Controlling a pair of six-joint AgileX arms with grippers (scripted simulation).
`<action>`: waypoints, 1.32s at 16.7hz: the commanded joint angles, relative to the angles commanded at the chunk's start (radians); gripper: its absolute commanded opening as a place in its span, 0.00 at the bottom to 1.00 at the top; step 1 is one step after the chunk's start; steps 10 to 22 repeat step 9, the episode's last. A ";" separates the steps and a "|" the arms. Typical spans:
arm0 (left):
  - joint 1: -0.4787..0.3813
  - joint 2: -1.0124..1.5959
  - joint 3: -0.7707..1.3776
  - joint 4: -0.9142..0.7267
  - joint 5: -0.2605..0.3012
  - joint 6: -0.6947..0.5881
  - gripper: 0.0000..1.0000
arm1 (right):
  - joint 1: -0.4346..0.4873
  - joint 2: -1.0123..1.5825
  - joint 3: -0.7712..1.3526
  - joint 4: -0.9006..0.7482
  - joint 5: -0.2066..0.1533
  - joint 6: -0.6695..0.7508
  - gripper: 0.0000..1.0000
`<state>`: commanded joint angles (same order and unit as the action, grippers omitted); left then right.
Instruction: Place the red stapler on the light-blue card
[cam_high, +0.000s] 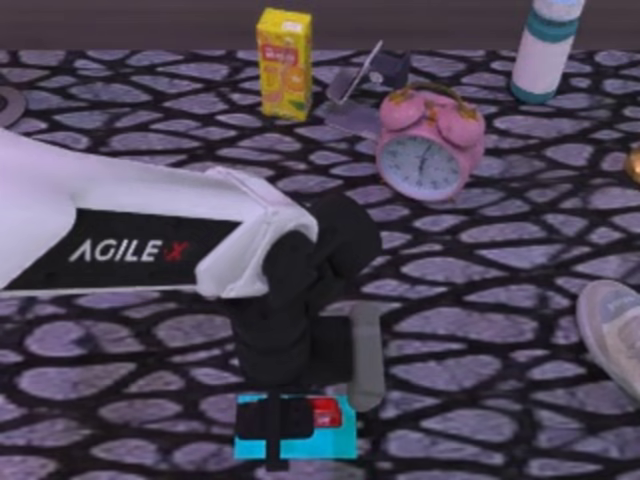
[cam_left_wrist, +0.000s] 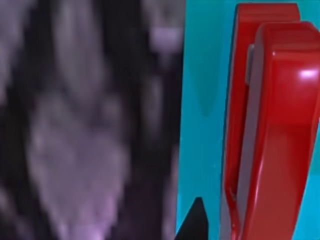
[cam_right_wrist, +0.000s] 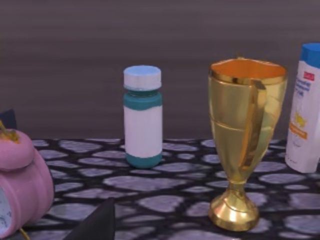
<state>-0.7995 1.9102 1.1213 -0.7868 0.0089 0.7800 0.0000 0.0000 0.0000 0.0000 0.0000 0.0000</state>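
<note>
The light-blue card (cam_high: 340, 440) lies near the front edge of the table, left of centre. The red stapler (cam_high: 326, 410) rests on it, partly hidden under my left arm. My left gripper (cam_high: 279, 428) hangs low over the card, open. In the left wrist view the stapler (cam_left_wrist: 272, 130) lies lengthwise on the card (cam_left_wrist: 202, 100). One dark fingertip (cam_left_wrist: 196, 222) stands beside it with a strip of card between them; the other finger is out of frame. My right gripper (cam_right_wrist: 115, 231) is parked off the top view's right side.
A juice box (cam_high: 284, 63), a pink clock (cam_high: 430, 145) and a white-and-teal bottle (cam_high: 545, 45) stand at the back. The grey bar (cam_high: 365, 355) seen just behind the card is the camera on my left wrist. A shoe (cam_high: 615, 330) is at the right edge. A gold cup (cam_right_wrist: 245, 145) stands near my right gripper.
</note>
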 joint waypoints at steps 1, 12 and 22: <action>0.000 0.000 0.000 0.000 0.000 0.000 0.83 | 0.000 0.000 0.000 0.000 0.000 0.000 1.00; 0.000 0.000 0.000 0.000 0.000 0.000 1.00 | 0.000 0.000 0.000 0.000 0.000 0.000 1.00; 0.000 0.000 0.000 0.000 0.000 0.000 1.00 | 0.000 0.000 0.000 0.000 0.000 0.000 1.00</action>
